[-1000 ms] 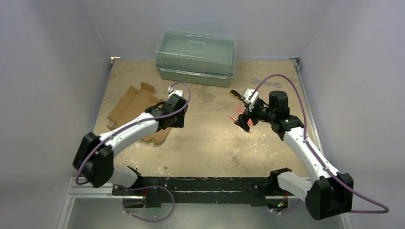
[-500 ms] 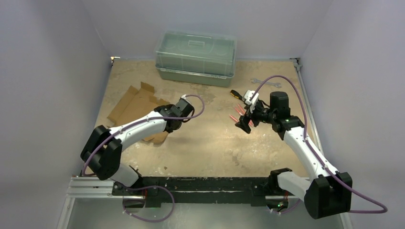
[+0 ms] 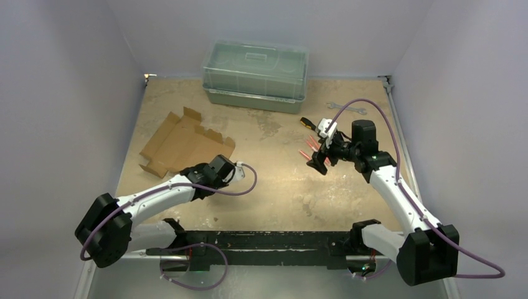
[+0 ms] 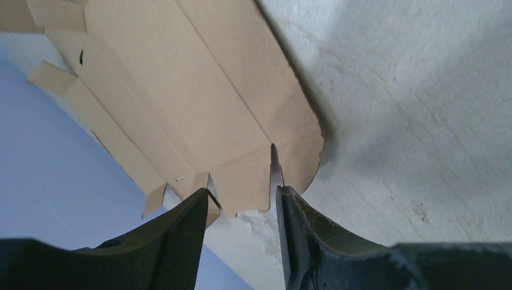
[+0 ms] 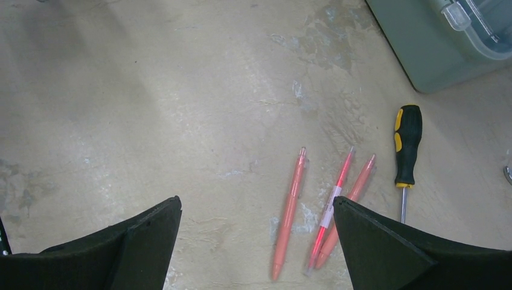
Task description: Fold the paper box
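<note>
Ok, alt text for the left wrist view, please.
A flat, unfolded brown paper box lies on the pale table, its scalloped end flaps pointing at the left gripper. The gripper's two dark fingers stand apart at the flaps' near edge, not closed on them. A blue-grey wall shows at left.

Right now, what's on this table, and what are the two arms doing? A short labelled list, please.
task item: flat brown cardboard cut-out box, unfolded, lying at the left of the sandy table
left tool: jaws apart, pointed at the box's near scalloped flap
right tool: wide open, empty, over three pink pens
beside the pens: black-and-yellow-handled screwdriver
far edge: translucent green-grey lidded plastic container
far right: silver wrench
</note>
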Robot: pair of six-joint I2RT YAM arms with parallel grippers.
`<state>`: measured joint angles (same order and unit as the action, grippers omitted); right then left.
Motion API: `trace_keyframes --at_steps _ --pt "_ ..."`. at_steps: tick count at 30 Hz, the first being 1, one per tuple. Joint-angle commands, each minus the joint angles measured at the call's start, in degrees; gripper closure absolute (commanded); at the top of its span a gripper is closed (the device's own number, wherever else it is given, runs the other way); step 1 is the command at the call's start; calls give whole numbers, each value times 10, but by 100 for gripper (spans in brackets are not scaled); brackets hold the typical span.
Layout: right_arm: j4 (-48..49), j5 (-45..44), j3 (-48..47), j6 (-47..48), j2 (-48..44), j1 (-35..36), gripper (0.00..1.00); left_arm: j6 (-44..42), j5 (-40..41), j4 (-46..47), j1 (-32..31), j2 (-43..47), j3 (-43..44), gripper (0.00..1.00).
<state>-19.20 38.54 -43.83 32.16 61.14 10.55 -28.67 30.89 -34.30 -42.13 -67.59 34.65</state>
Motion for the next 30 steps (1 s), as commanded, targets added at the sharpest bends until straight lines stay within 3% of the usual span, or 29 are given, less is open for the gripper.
trace_keyframes --at_steps 1,7,15,19,30 --pt "-3 8 -1 10 4 -1 1 -51 -38 62 -5 -25 5 54" --pt "-2 5 1 10 -2 -1 1 -39 -53 57 -15 -65 18 47" --pt "-4 7 1 12 4 -2 1 -39 -62 40 -17 11 13 47" --pt "-3 6 1 12 8 -1 1 -53 -105 11 -18 28 25 47" --pt "-3 5 1 12 11 -2 1 -59 -59 44 -27 -46 2 45"
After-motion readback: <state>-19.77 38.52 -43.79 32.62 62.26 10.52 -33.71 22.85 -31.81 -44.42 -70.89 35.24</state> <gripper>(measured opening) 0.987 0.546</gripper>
